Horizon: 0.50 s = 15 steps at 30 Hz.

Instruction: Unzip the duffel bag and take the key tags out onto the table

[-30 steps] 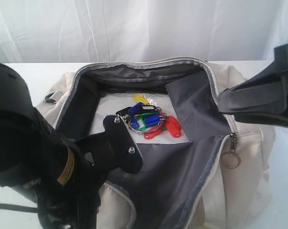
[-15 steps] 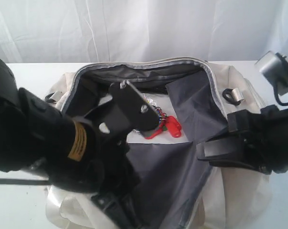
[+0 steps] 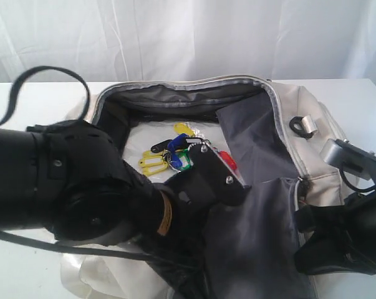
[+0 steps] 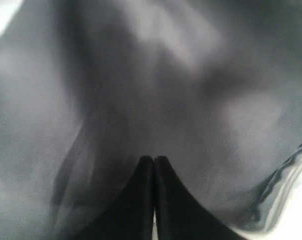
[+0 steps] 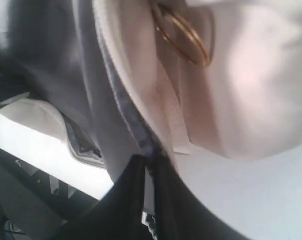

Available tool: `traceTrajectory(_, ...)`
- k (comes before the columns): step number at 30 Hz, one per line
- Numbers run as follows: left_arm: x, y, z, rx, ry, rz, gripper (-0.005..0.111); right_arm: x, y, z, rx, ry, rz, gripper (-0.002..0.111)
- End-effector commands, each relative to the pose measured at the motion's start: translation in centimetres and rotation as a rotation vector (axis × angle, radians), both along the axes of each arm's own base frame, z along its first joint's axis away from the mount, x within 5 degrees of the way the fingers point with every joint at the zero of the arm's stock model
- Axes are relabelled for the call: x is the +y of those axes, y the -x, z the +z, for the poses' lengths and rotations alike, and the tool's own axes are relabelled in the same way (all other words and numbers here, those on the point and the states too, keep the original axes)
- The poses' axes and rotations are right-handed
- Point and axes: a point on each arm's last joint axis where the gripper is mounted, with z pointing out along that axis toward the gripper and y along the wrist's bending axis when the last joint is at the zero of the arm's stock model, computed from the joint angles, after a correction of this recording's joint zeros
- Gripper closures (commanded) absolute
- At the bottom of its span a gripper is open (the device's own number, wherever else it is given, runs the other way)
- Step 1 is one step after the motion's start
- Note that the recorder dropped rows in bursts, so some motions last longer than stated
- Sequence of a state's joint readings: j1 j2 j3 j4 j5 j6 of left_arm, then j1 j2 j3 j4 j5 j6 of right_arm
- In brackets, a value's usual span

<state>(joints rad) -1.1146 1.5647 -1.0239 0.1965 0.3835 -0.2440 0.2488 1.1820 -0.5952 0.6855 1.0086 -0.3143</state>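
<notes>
Left gripper [image 4: 153,162]: fingers pressed flat together, no gap and nothing visible between them. Tips sit against the dark grey lining [image 4: 191,85], which fills the left wrist view; blurred, so contact not certain.

Right gripper [image 5: 146,164]: fingers almost together, only a thin slit between. The bag's grey-edged opening seam [image 5: 135,135] runs straight into that slit; reads as a pinch on the bag's rim. A gold ring [image 5: 183,35] lies on the cream fabric near that seam.

Exterior view: left arm [image 3: 69,187] is the large black mass at lower left, its finger plate reaching to frame centre over the bag's open mouth. Right arm [image 3: 343,243] is low at the right edge, beside the bag's near right corner.

The duffel bag [image 3: 315,156] is unzipped and gaping, centre frame, on the table [image 3: 44,93]. A flap of lining is folded down across the lower centre.

The key tags [image 3: 175,152] are inside the bag, on a pale panel [image 3: 134,143] on its floor, just above and left of the left arm's finger plate. Yellow, blue and green tags are clear; a red one shows partly at the plate's right edge. None on the table.

A black D-ring [image 3: 297,124] is on the bag's upper right shoulder. A white curtain [image 3: 188,37] spans the top of frame.
</notes>
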Motion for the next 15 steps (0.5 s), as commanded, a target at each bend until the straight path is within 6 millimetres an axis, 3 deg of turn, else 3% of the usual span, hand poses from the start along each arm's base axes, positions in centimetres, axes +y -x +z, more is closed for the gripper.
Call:
traceTrajectory(1,2.2,0.1,-1.7,0.032,-0.322,0.01,0.107,-0.1,0.1,-0.1,0.008,0.012,0.004,0.102)
traceTrajectory(9,5.7,1.2,-1.6,0.165,-0.7,0.094,0.107,-0.1,0.1,-0.1,0.003,0.014,0.005,0.102)
traceTrajectory(15,4.5,1.7,-2.0,0.225,-0.555,0.096,0.107,-0.1,0.0,-0.1,-0.007,0.015,0.007,0.102)
